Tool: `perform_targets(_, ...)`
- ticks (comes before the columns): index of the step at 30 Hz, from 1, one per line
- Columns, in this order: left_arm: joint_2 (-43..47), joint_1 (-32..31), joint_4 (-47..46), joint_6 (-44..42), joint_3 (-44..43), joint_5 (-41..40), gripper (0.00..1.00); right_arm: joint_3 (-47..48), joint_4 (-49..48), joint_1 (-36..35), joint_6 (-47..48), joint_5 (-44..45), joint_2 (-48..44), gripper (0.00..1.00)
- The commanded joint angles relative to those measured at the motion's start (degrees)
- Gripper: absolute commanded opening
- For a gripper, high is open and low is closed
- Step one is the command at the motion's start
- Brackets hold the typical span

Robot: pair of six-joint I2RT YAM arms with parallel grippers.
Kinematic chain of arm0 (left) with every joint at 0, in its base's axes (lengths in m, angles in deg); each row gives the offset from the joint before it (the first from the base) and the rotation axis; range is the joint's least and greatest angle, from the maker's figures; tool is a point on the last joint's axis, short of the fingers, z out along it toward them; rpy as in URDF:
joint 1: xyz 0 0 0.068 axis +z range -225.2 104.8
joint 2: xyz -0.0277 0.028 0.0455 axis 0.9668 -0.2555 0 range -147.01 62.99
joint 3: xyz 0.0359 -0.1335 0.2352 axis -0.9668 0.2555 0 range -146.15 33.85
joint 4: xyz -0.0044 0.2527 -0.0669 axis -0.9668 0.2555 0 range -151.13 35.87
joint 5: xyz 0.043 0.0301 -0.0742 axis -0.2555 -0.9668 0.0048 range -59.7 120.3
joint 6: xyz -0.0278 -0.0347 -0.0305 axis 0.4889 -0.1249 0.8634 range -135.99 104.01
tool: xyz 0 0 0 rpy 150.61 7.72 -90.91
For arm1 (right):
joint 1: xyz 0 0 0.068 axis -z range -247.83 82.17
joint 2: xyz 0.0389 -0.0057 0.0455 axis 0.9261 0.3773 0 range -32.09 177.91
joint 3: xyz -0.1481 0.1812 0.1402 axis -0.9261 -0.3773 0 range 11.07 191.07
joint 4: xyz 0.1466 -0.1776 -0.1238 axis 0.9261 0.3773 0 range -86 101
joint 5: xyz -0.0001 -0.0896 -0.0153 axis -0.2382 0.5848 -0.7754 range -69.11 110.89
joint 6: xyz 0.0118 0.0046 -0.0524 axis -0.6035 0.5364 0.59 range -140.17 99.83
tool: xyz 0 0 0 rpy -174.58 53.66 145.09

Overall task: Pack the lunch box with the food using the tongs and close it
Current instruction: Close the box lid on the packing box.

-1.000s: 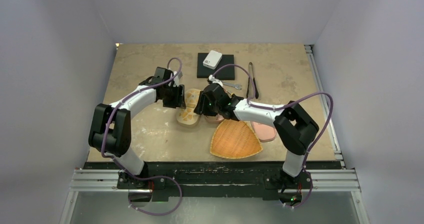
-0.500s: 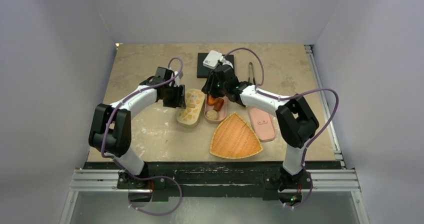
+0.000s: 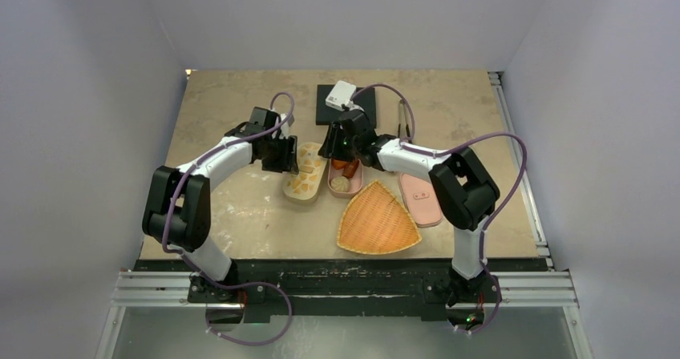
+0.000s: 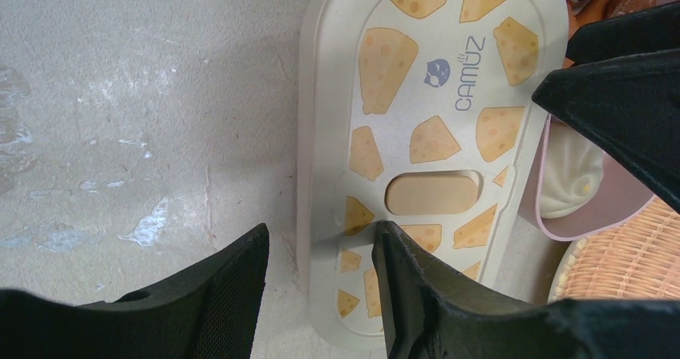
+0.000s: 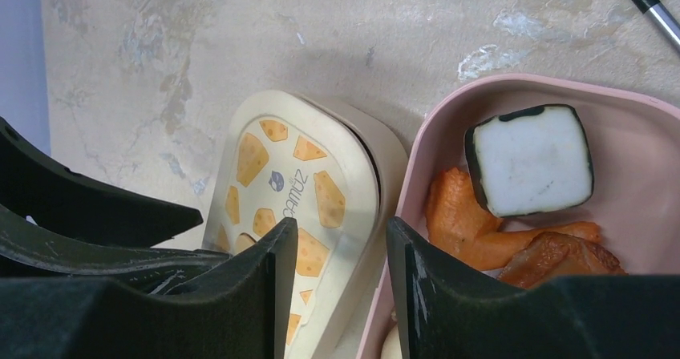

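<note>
Right hand hovers over the far end of the pink lunch box, fingers half spread with nothing between them. No tongs in that grip! The tongs lie on the bench, far and to the right of the hand, partly behind its cable.

The food sits inside the pink box: a black-and-white square on top, orange bits just beside it, a pale bun at the near end. The woven tray nearer the arms looks bare, so the packing seems about finished, and that would explain the tongs being parked out of the way.

Over to the left hand. It is low over the cheese-print box, which stands just left of the pink one and touching it. The fingers are half spread, one tip on the printed top, the other in the air above the bench beside the rim. Nothing looks pinched; my read is that it is pinning that box so it cannot slide.

The pink lid waits flat on the bench to the right of the tray, well apart from its box. Closing looks like the job left.
</note>
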Motion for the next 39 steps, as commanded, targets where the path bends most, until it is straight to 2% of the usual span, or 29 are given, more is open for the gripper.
perform_targets(1,-2.0,-0.5,1.7,-2.2,0.8,-5.5,0.50,1.6,-2.8,-0.2,-0.5,-1.0,-0.1,0.47)
perform_targets(17,-1.6,-0.5,0.8,-1.8,-0.5,-3.0,0.52,0.8,-1.0,-0.2,-1.2,2.6,4.7,0.43)
perform_targets(27,-1.8,-0.3,-0.1,0.3,-10.3,-1.7,0.61,-2.2,-0.9,-0.3,-1.2,5.7,4.3,0.41)
perform_targets(31,-4.2,-0.3,-3.0,1.8,-11.3,-1.4,0.61,-2.7,-1.1,-0.4,-1.1,5.8,4.1,0.41)
perform_targets(39,-11.3,-0.2,-2.8,1.2,-11.2,-0.7,0.61,-4.1,-1.5,-1.2,-1.1,6.2,3.1,0.41)
